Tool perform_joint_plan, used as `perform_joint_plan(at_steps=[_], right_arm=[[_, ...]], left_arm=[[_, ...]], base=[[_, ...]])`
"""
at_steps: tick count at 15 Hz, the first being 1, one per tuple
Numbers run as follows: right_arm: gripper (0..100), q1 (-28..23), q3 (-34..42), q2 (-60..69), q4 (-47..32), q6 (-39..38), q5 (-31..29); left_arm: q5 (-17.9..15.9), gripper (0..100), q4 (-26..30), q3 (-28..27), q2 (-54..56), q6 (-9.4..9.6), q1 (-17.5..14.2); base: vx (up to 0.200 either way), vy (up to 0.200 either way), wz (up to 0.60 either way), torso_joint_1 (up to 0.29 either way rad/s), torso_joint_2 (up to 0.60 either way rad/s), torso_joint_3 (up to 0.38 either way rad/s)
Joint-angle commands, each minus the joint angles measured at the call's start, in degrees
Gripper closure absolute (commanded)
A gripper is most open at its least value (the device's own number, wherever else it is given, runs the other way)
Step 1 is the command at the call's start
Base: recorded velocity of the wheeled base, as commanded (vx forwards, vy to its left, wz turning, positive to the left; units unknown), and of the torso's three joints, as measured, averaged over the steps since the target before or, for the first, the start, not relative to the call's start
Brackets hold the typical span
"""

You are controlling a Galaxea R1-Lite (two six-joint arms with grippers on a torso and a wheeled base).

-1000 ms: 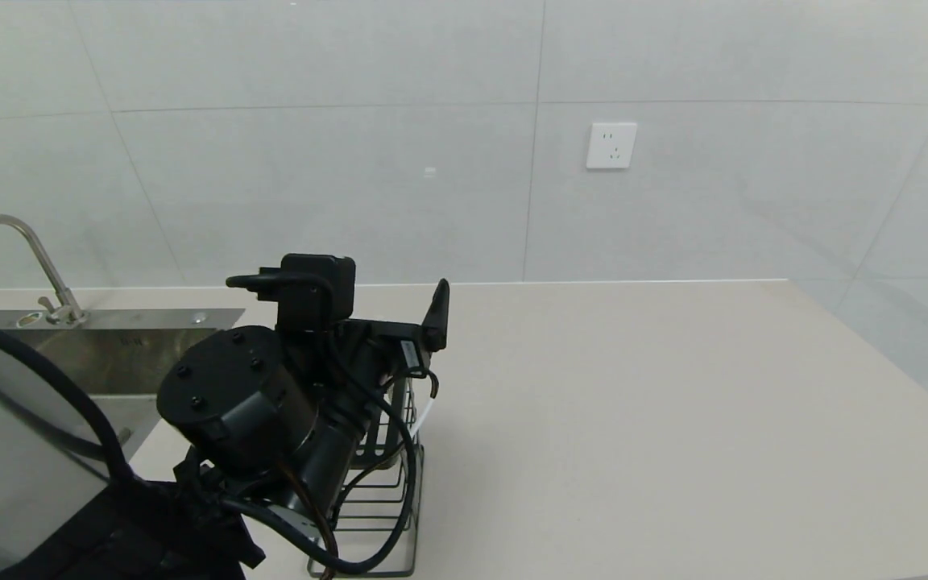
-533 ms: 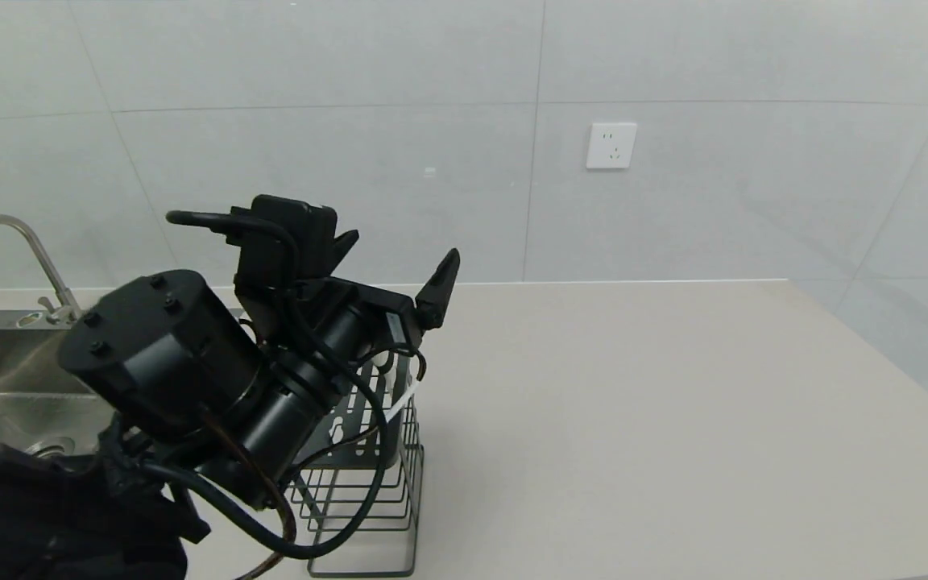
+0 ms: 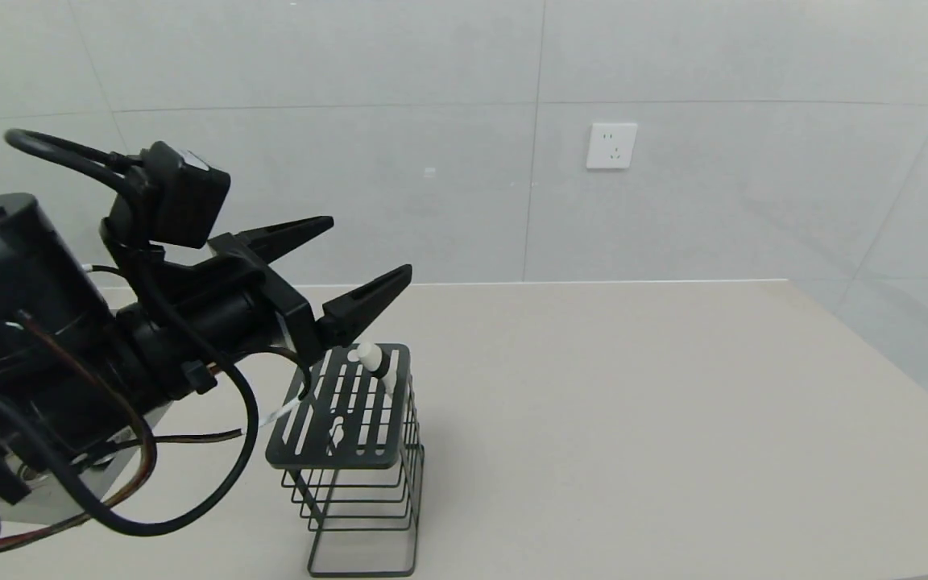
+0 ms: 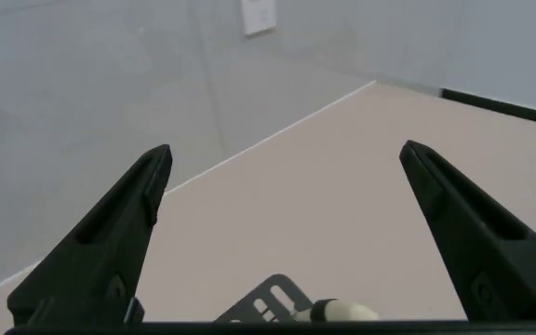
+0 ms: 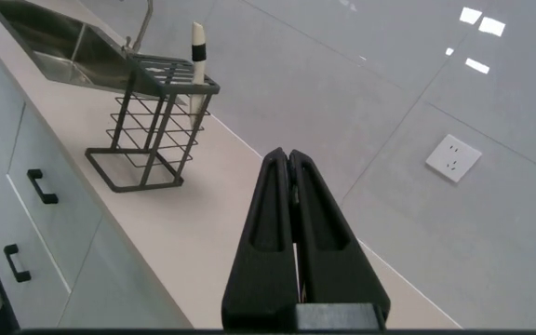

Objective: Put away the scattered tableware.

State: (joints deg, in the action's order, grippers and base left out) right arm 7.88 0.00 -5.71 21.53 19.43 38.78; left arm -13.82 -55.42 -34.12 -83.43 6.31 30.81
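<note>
A black wire cutlery rack (image 3: pixel 351 475) stands on the beige counter (image 3: pixel 633 403). A white utensil handle with a black band (image 3: pixel 370 356) sticks up through its slotted top. My left gripper (image 3: pixel 370 243) hangs open and empty above and just left of the rack; from its wrist, the fingers (image 4: pixel 110 251) stand wide apart over the rack top (image 4: pixel 268 300) and the handle (image 4: pixel 338 310). My right gripper (image 5: pixel 289 156) is shut on nothing, far from the rack (image 5: pixel 152 121) and its handle (image 5: pixel 196 46).
A steel sink (image 5: pixel 45 37) with a faucet (image 5: pixel 145 17) lies beyond the rack. A wall outlet (image 3: pixel 611 145) sits on the tiled wall. The counter stretches bare to the right of the rack. Cabinet fronts with black handles (image 5: pixel 40 186) run below the counter edge.
My left arm has lifted up and swung left away from the rack, uncovering the slotted top and the white handle in it. The arm now hides the sink in the head view.
</note>
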Motion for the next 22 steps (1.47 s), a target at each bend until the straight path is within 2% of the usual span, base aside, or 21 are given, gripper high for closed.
perform_joint_plan(at_steps=[1, 2, 3, 4, 5, 6, 8, 9, 10, 11, 15, 18, 19, 21, 22], right_arm=[[100, 0.0, 0.0, 0.0, 0.2, -0.1, -0.1], [100, 0.0, 0.0, -0.1, 0.3, -0.2, -0.4], [100, 0.0, 0.0, -0.1, 0.2, -0.4, -0.8], [100, 0.0, 0.0, -0.1, 0.1, -0.9, -3.4], [100, 0.0, 0.0, -0.1, 0.0, -1.7, -6.3], [100, 0.0, 0.0, -0.1, -0.1, -3.3, -9.0], [100, 0.0, 0.0, -0.1, -2.3, -4.4, -12.7], [100, 0.0, 0.0, -0.1, -4.2, -4.5, -15.1], [100, -0.1, 0.0, -0.1, -5.8, -4.5, -16.6], [100, -0.1, 0.0, -0.1, -6.4, -4.6, -17.6], [100, -0.1, 0.0, -0.1, -11.5, -14.7, -30.5], [100, -0.1, -0.4, -0.1, -23.1, -16.6, -36.4], [100, -0.1, -0.1, -0.1, -21.4, -17.1, -36.6], [100, -0.1, -0.1, -0.1, -21.8, -18.9, -36.8], [100, -0.1, -0.1, -0.1, -21.9, -19.0, -36.8]], left_arm=[[-5.8, 0, -0.7, 0.0, 0.2, -0.43, -4.1], [-8.3, 0, -1.3, 0.2, 0.2, -1.3, -4.6], [-12.4, 0, -2.9, 0.9, 0.6, -2.27, -4.7], [-15.4, 0, -4.6, 1.4, 1.1, -2.8, -4.7], [-17.5, 0, -6.4, 2.0, 1.4, -3.06, -4.8], [-18.6, 0, -9.4, 3.5, 2.4, -4.12, -5.1], [-18.6, 0, -13.1, 4.9, 4.9, -5.79, -5.2], [-18.4, 0, -13.5, 5.0, 6.2, -7.28, -5.3], [-18.1, 0, -13.5, 5.2, 7.7, -8.51, -6.3], [-17.8, 0, -13.6, 5.9, 8.7, -8.86, -7.8], [-17.7, 0, -13.7, 11.6, 19.3, -8.86, -17.1], [-17.7, 0, -13.1, 23.5, 34.0, -9.3, -23.2], [-17.7, 0, -13.0, 28.3, 40.1, -10.97, -26.1], [-17.7, 0, -11.9, 33.0, 51.2, -16.86, -29.6], [-17.7, 0, -7.7, 34.1, 57.4, -18.27, -30.9]], base=[[0.0, 0.0, 0.0, 0.0, 0.0, 0.0], [0.0, 0.0, 0.0, 0.0, 0.0, 0.0], [0.0, 0.0, 0.0, 0.0, 0.0, 0.0], [0.0, 0.0, 0.0, 0.0, 0.0, 0.0], [0.0, 0.0, 0.0, 0.0, 0.0, 0.0], [0.0, 0.0, 0.0, 0.0, 0.0, 0.0], [0.0, 0.0, 0.0, 0.0, 0.0, 0.0], [0.0, 0.0, 0.0, 0.0, 0.0, 0.0], [0.0, 0.0, 0.0, 0.0, 0.0, 0.0], [0.0, 0.0, 0.0, 0.0, 0.0, 0.0], [0.0, 0.0, 0.0, 0.0, 0.0, 0.0], [0.0, 0.0, 0.0, 0.0, 0.0, 0.0], [0.0, 0.0, 0.0, 0.0, 0.0, 0.0], [0.0, 0.0, 0.0, 0.0, 0.0, 0.0], [0.0, 0.0, 0.0, 0.0, 0.0, 0.0]])
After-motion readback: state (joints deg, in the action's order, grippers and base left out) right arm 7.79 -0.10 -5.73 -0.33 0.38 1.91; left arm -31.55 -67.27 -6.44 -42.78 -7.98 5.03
